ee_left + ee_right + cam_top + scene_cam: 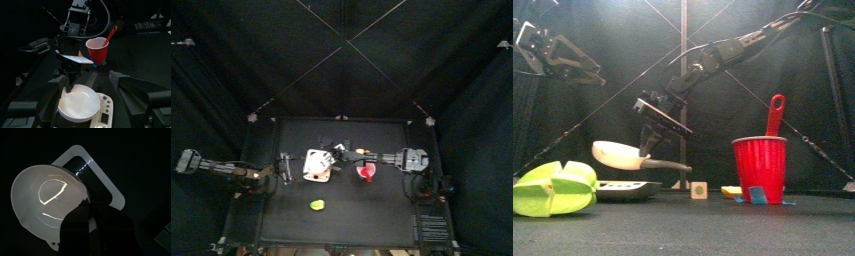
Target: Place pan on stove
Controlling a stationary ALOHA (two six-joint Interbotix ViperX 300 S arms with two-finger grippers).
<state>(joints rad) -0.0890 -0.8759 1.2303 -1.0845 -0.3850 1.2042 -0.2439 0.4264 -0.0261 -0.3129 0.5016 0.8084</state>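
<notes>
pan (617, 154) over stove (627, 189), rim between right gripper (651, 150) jaws, grip unclear; left gripper (87, 80) jaws apart

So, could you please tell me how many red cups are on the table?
1: the red cup stands on the table's right side, near the right arm, with a red utensil in it. None seems hidden.

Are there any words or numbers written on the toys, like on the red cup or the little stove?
No text can be read in any view.
Red cup: plain red, no words showing.
Pan: plain white inside, no marks.
Stove: small dark marks on its face, too blurred to read.
Small block on the table: a green dot on its front, not text.
</notes>
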